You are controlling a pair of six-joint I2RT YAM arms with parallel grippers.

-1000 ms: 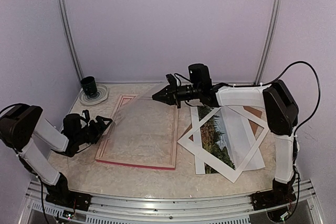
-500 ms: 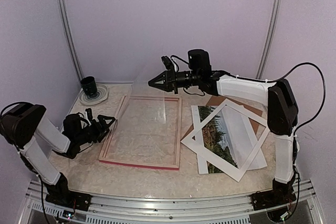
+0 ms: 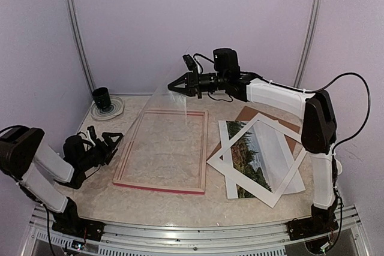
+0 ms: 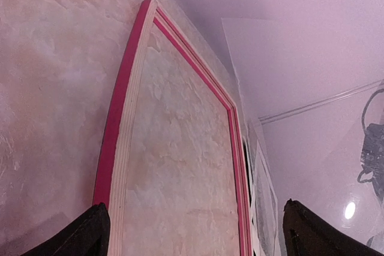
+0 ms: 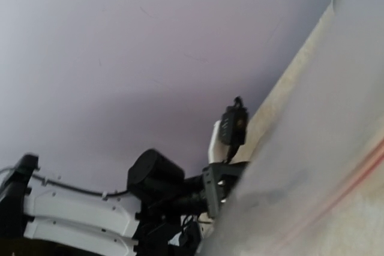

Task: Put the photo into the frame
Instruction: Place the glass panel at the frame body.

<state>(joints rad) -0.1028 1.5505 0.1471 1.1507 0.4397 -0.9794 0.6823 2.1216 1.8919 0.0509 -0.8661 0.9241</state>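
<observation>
The frame (image 3: 123,161) lies flat at the table's middle, pale wood side up with pink-red edges, and runs up the left wrist view (image 4: 115,142). The photo (image 3: 248,159) lies to its right under a white mat (image 3: 266,199). My right gripper (image 3: 171,87) is shut on the far edge of a clear pane (image 3: 157,115), which it holds tilted above the frame's back half. The same pane fills the lower right of the right wrist view (image 5: 318,172). My left gripper (image 3: 107,136) (image 4: 195,232) is open and empty, low beside the frame's left edge and apart from it.
A brown backing board (image 3: 248,114) pokes out behind the mat. A black cylinder on a round white dish (image 3: 102,98) stands at the back left corner. Lilac walls close in the back and both sides.
My right gripper has lifted the pane's far edge higher and drawn it back. The left gripper has risen slightly beside the frame and opened a little wider.
</observation>
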